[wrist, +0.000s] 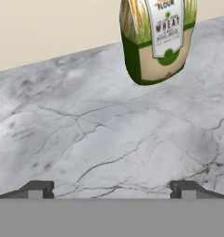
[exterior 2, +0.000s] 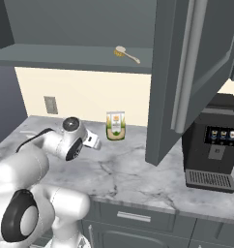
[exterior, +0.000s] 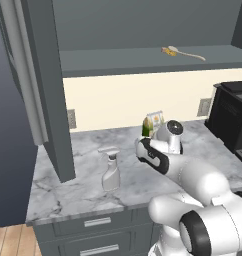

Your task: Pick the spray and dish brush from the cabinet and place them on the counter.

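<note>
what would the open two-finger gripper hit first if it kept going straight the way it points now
Probably the grey-white marble counter: the gripper tilts down at bare slab, open and empty. The green-and-cream flour pouch stands further on, slightly off-centre.

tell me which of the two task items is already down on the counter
The spray: it stands upright on the marble counter, while the dish brush lies on the cabinet shelf.

Soft, even light fills all the pictures, the counter (exterior: 83, 175) looks bright without glare, shadows are faint, and everything is sharp.
</note>
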Controlling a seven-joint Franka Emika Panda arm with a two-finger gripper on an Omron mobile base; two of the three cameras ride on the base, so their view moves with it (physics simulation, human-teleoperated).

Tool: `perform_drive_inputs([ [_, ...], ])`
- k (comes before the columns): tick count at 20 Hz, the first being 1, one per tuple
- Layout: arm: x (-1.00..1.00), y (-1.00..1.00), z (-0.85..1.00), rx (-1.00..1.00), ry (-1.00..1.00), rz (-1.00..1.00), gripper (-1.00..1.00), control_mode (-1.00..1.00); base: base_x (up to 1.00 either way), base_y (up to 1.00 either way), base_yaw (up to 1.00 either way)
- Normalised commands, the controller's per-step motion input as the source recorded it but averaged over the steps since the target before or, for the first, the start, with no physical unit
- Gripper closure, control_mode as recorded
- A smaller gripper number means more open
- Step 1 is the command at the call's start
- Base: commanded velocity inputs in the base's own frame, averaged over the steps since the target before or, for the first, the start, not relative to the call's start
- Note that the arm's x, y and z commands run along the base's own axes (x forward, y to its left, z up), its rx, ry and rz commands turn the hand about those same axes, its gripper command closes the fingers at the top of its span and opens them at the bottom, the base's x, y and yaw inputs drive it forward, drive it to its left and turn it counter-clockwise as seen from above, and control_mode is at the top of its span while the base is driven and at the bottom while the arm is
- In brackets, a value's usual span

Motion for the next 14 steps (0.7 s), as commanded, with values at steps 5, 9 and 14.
perform_drive_inputs([
  [5, -0.04, -0.05, 0.14, 0.0, -0.01, 0.0, -1.0, -1.0, 0.0, 0.0, 0.0],
  [9, -0.4, 0.0, 0.1, 0.0, 0.0, 0.0, -1.0, -1.0, 0.0, 0.0, 0.0],
  [14, -0.4, 0.01, 0.2, -0.04, 0.0, 0.0, -1.0, -1.0, 0.0, 0.0, 0.0],
])
